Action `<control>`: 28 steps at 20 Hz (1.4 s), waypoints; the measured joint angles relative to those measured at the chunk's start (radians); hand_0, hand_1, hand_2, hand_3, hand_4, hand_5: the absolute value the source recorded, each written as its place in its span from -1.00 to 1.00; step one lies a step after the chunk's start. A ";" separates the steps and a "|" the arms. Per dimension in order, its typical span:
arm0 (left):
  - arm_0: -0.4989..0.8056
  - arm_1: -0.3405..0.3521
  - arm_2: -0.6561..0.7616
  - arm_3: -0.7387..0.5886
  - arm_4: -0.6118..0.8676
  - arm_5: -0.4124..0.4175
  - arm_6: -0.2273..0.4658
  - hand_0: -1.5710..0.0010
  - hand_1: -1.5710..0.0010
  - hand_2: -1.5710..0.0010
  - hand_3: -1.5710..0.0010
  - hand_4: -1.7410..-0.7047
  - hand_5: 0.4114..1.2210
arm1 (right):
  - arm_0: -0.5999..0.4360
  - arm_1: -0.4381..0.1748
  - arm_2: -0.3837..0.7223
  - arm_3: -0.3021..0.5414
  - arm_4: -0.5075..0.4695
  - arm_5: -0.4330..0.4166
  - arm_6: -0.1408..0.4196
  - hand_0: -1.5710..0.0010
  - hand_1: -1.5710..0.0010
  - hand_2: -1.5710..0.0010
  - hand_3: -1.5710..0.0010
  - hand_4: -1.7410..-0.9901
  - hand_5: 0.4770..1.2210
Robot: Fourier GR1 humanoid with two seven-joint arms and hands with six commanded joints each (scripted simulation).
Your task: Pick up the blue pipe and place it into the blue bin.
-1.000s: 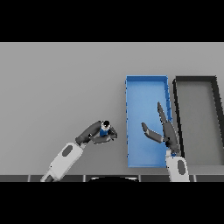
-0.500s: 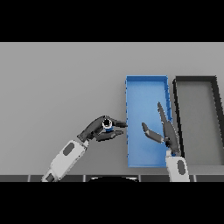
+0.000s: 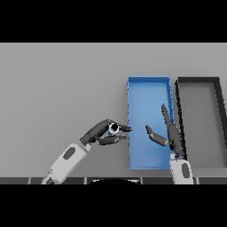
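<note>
Head view, left robot hand [image 3: 101, 133] clasping mostly hidden blue pipe [image 3: 113, 128], right robot hand [image 3: 168, 133] spread.

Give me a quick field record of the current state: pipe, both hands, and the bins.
pipe: blue pipe pinched in left hand, just left of the blue bin's left wall, not yet inside
left hand: left hand curled round the pipe, fingertips at the bin's edge
right hand: right hand open, fingers straight, over the blue bin's right side, holding nothing
blue bin: blue bin nothing lying in it
dark bin: dark bin right of the blue bin
</note>
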State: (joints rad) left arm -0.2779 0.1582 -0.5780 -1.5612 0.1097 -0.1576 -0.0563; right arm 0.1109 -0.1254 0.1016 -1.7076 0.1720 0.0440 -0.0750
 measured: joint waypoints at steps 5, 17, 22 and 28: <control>-0.001 -0.013 0.001 0.005 -0.024 -0.004 0.013 -1.00 -1.00 -1.00 -0.90 -1.00 1.00 | -0.005 -0.014 -0.016 -0.019 -0.082 0.062 -0.062 1.00 1.00 1.00 1.00 0.45 -0.65; -0.011 -0.026 0.034 0.020 -0.047 -0.037 0.012 -1.00 -1.00 -1.00 -0.89 -1.00 1.00 | -0.264 -0.228 0.101 -0.269 -0.507 0.431 0.284 1.00 1.00 1.00 1.00 0.14 -0.89; -0.010 -0.048 0.032 0.024 -0.052 -0.060 0.007 -1.00 -1.00 -1.00 -0.91 -1.00 1.00 | -0.396 -0.184 0.195 -0.235 -0.461 0.468 0.352 1.00 1.00 1.00 1.00 0.33 -0.86; 0.014 -0.042 0.039 0.013 -0.055 -0.092 -0.004 -1.00 -1.00 -1.00 -0.96 -1.00 1.00 | -0.506 -0.096 0.264 -0.143 -0.417 0.489 0.381 1.00 1.00 1.00 1.00 0.39 -0.91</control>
State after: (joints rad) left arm -0.2644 0.1165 -0.5388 -1.5478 0.0550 -0.2500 -0.0604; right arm -0.3948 -0.2215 0.3658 -1.8509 -0.2451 0.5328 0.3055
